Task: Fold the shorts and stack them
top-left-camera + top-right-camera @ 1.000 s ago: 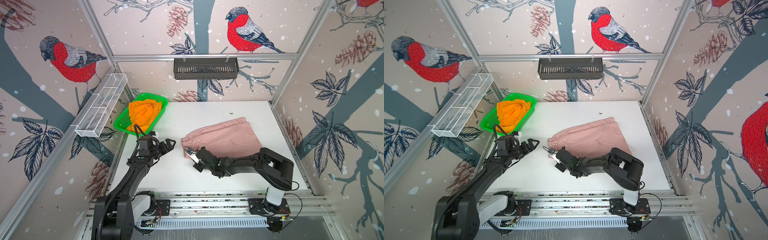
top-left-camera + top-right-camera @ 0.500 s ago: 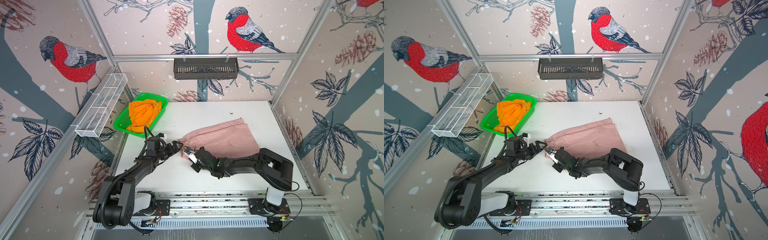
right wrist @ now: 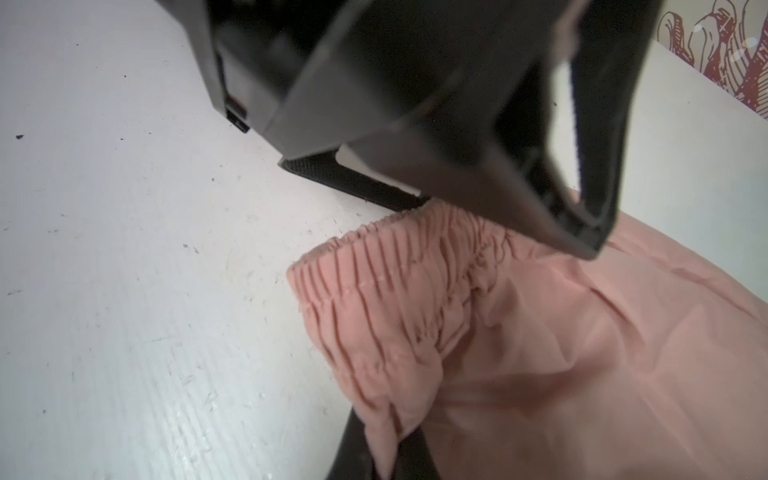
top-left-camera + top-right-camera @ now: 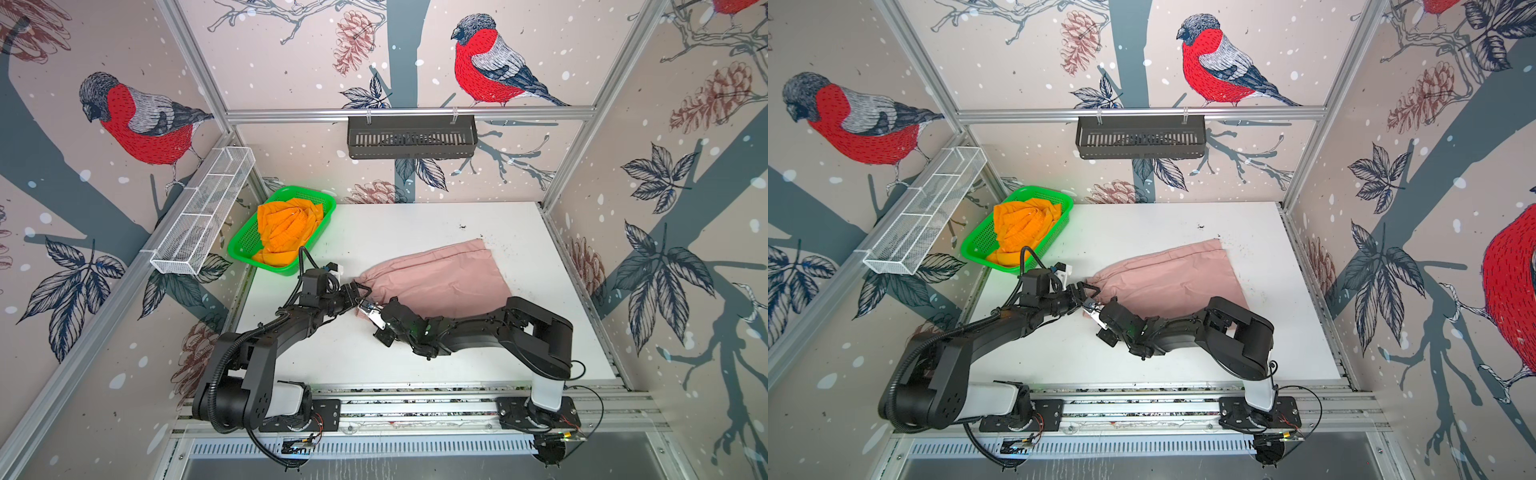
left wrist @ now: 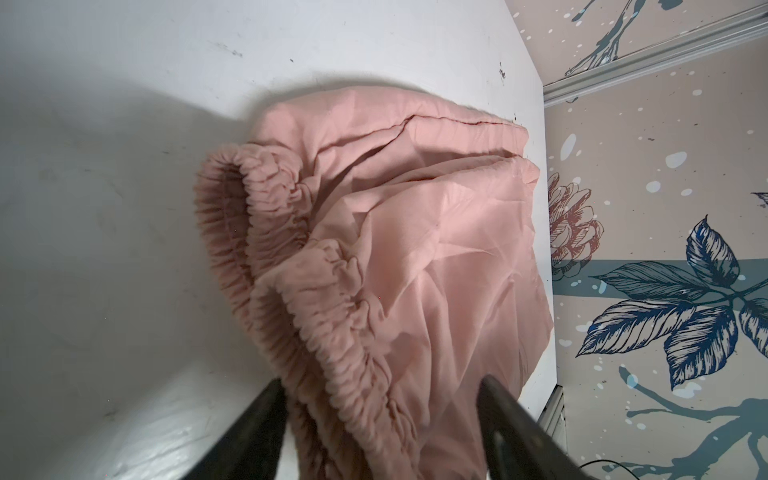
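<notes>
Pink shorts (image 4: 440,278) are being pinched in the right end effector (image 3: 384,451), straddled by the half-spread left end effector (image 5: 380,384).

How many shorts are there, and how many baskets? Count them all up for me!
Shorts: 2, the pink shorts and the orange shorts
Baskets: 3, the green mesh basket, the white wire basket and the black basket
Total: 5
</notes>
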Tool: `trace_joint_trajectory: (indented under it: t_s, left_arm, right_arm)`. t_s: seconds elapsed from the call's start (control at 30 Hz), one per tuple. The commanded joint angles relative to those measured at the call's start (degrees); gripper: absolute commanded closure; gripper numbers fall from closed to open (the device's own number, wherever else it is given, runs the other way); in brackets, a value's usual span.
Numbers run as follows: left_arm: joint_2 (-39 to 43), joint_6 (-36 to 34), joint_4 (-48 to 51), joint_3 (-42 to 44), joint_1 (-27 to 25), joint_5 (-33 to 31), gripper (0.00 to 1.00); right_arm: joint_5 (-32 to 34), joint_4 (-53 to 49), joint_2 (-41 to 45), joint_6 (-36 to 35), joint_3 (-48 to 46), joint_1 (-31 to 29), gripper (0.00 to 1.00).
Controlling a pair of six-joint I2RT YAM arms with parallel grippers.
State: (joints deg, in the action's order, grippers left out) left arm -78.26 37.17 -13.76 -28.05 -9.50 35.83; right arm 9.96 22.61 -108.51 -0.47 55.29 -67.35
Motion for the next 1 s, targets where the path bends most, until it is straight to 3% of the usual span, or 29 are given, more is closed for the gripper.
trace_joint_trajectory:
  t_s: [0.0, 0.07, 0.23, 0.27, 0.33, 0.47, 0.63, 0.77, 0.97]
  left_arm:
    - [-0.2, -2.0, 1.6, -0.9, -0.3, 0.5, 0.53]
    - [-0.4, -2.9, 3.1, -1.7, -0.3, -0.1, 0.59]
    - [-1.0, -4.5, 6.0, -3.8, -0.3, -0.8, 1.00]
    - [-0.8, -4.9, 6.7, -4.3, -0.3, -1.4, 1.00]
    - [0.1, -5.6, 8.2, -5.1, -0.3, -2.7, 1.00]
    - [1.3, -7.7, 13.2, -8.8, -0.3, -3.8, 1.00]
    - [0.9, -9.4, 17.4, -13.5, -0.3, -3.7, 1.00]
    - [-0.4, -11.4, 22.1, -17.6, -0.1, -4.1, 1.00]
    - [-2.8, -16.2, 33.1, -27.4, 0.2, -7.0, 1.00]
  right_arm:
    - [1.2, 1.4, -0.2, -0.6, 0.9, -0.3, 0.97]
    - [1.7, 1.5, -0.1, -0.3, 0.9, -0.4, 0.97]
    - [1.4, 0.4, 0.4, 0.5, 1.9, -0.5, 0.93]
    - [1.2, 0.1, 0.6, 0.9, 1.9, -0.5, 0.90]
    - [0.0, 0.1, 1.2, 1.7, 1.5, -0.5, 0.71]
    - [-3.2, -1.7, 5.3, 4.6, -0.3, 0.0, 0.49]
    - [-6.1, -7.4, 15.4, 8.7, -5.5, 2.3, 0.35]
    - [-4.3, -13.7, 24.4, 10.6, -9.8, 5.5, 0.36]
    - [2.0, -19.2, 29.8, 9.5, -14.0, 11.4, 0.77]
